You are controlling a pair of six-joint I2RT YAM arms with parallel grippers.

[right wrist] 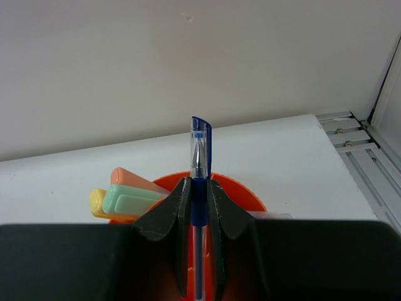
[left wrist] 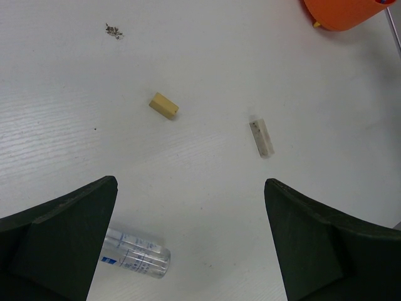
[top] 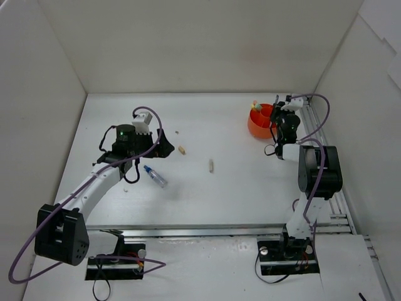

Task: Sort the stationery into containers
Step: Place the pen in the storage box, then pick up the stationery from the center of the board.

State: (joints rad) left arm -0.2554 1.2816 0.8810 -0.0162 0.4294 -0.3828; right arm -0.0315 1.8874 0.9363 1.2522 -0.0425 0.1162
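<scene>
With the right gripper (right wrist: 199, 199) clamped on the blue pen (right wrist: 200, 147), held upright and cap end up over the orange pot (right wrist: 244, 194) at the far right of the table (top: 238, 188), lower straight down into a free compartment. Keep clear of the highlighters (right wrist: 128, 199) leaning at the pot's left side. Divider layout beneath the pen: hidden. Release only with the lower end well inside the rim, then lift away vertically. Leave the left gripper (left wrist: 190, 183) fully open and empty above the two beige stubs (left wrist: 163, 105) and the clear tube (left wrist: 135, 254), all well apart from the pot.
</scene>
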